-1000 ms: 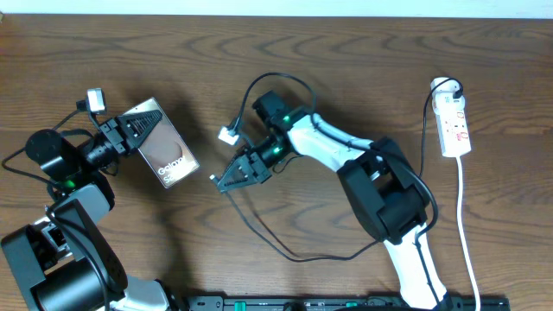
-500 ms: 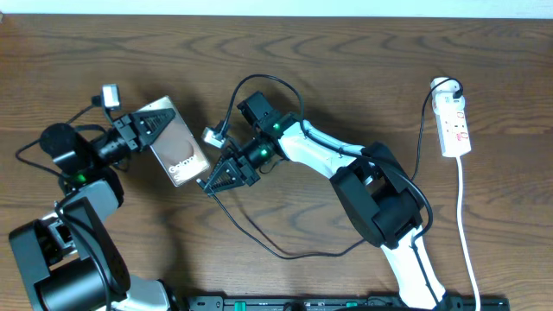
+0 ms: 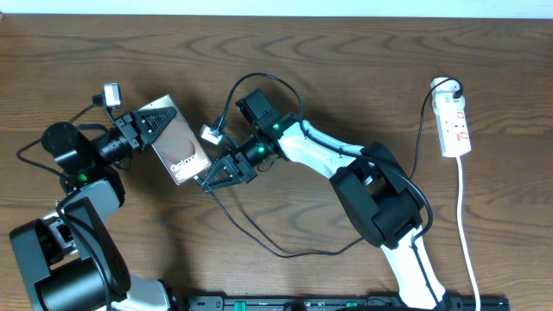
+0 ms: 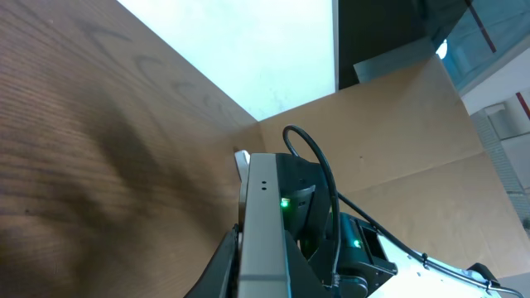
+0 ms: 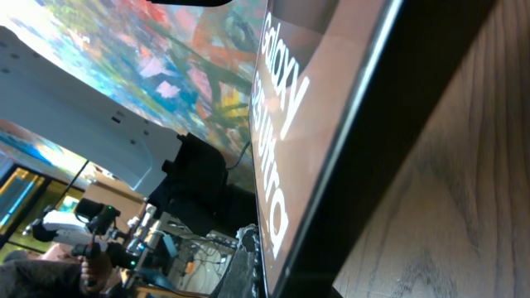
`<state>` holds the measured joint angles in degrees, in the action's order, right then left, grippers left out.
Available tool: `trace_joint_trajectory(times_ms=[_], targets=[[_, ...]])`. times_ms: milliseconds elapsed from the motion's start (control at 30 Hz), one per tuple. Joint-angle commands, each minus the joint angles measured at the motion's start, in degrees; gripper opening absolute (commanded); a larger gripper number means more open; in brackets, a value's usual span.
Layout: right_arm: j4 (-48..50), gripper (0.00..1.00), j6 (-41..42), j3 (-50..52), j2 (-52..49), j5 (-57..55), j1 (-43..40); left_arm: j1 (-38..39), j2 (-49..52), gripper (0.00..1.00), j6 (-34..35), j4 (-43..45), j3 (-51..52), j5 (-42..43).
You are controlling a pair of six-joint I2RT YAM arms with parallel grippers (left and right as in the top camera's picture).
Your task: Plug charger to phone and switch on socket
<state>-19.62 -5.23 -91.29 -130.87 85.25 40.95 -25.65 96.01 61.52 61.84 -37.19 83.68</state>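
Note:
My left gripper [image 3: 147, 126] is shut on the top end of the phone [image 3: 180, 147], a brownish slab with white "Galaxy" lettering, and holds it tilted over the table. In the left wrist view the phone's grey edge [image 4: 261, 223] sits between the fingers [image 4: 258, 280]. My right gripper [image 3: 210, 180] is shut on the plug end of the charger [image 3: 285, 253], right at the phone's lower end. In the right wrist view the phone's face [image 5: 294, 99] slants through the middle of the frame, and the plug tip is hidden. The socket [image 3: 455, 121] lies at the far right.
The black charger cable loops across the wooden table [image 3: 363, 60] from my right gripper to the socket's top end. The socket's white cord [image 3: 467, 233] runs down toward the front edge. A cardboard wall [image 4: 397, 141] stands beyond the table.
My left gripper has brought the phone to the right, and my right gripper has moved left with the plug until it meets the phone's lower end. In the last half second both barely moved.

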Motion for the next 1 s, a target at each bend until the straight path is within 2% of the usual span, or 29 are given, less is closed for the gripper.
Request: trace_joint_trajectory(times_ms=[0, 433, 767, 967], targets=[[0.2, 0.01, 1.0, -0.1, 0.0, 0.3, 0.0, 0.1, -0.5, 0.07, 0.7, 0.4, -0.1, 0.9], [0.2, 0.01, 1.1, -0.1, 0.0, 0.3, 0.0, 0.1, -0.5, 0.07, 0.7, 0.4, -0.1, 0.9], [9.8, 0.01, 14.0, -0.1, 0.0, -3.9, 0.0, 0.1, -0.5, 0.07, 0.7, 0.4, -0.1, 1.4], [12.7, 0.01, 18.2, -0.1, 0.0, -5.9, -0.1, 0.1, -0.5, 0.07, 0.7, 0.4, -0.1, 1.3]])
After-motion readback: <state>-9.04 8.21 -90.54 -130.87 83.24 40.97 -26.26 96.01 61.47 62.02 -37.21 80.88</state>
